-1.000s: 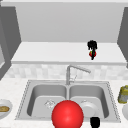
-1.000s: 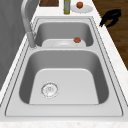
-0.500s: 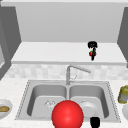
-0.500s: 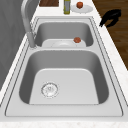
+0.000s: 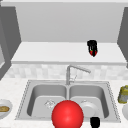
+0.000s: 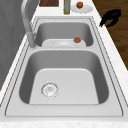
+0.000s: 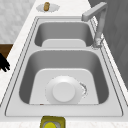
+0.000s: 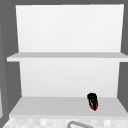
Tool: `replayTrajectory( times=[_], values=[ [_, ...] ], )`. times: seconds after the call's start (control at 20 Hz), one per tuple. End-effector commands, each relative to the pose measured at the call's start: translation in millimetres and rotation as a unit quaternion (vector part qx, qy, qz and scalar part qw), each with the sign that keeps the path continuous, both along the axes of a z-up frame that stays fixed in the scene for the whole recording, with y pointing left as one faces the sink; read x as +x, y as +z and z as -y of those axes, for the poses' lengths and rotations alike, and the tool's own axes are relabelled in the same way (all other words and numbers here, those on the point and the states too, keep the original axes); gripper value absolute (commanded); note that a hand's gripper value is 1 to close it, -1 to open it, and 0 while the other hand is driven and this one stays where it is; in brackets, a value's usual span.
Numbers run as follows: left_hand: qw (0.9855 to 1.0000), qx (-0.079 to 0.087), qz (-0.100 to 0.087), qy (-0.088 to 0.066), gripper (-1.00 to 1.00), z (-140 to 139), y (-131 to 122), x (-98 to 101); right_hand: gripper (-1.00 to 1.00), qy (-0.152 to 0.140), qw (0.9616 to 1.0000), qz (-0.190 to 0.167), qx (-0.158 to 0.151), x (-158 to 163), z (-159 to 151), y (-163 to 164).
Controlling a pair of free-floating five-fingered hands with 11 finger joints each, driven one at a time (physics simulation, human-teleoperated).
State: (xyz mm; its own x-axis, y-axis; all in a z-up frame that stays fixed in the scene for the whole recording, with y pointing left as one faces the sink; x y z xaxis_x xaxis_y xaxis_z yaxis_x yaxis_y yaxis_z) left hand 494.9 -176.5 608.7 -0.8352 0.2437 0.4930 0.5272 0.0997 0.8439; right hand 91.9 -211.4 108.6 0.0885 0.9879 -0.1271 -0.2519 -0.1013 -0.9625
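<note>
One of my hands (image 5: pixel 92 46) is hanging over the right end of the shelf (image 5: pixel 50 53), fingers pointing down and pinching a small red thing (image 5: pixel 93 53). My other hand (image 6: pixel 111 17) is floating off the front edge of the sink (image 6: pixel 98 32), beside the basin holding a plate (image 6: pixel 62 43), fingers loosely bent, gripping nothing. I cannot tell which hand is left.
</note>
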Motion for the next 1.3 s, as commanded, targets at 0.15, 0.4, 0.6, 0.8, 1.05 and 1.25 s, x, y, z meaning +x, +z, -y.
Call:
replayTrajectory(
  times=[0.15,0.4,0.6,0.8,1.05,1.25],
  values=[
    [0.9999,-0.008,0.011,0.006,1.00,0.1,-9.6,-5.3,0.00,0.000,1.0000,0.000,0.000,0.0,0.0,0.0],
    [0.9996,-0.002,0.026,-0.008,1.00,-16.6,19.5,-2.8,0.00,0.000,1.0000,0.000,0.000,0.0,0.0,0.0],
    [0.9999,0.002,0.009,0.014,1.00,-42.9,39.3,-11.6,0.00,0.000,1.0000,0.000,0.000,0.0,0.0,0.0],
    [0.9998,0.002,0.010,0.017,1.00,-66.9,55.4,-22.7,0.00,0.000,1.0000,0.000,0.000,0.0,0.0,0.0],
    [0.9995,-0.001,0.025,0.019,1.00,-96.8,58.9,-48.7,0.00,0.000,1.0000,0.000,0.000,0.0,0.0,0.0],
    [0.9994,0.004,0.030,0.019,1.00,-119.6,59.7,-69.7,0.00,0.000,1.0000,0.000,0.000,0.0,0.0,0.0]
  ],
)
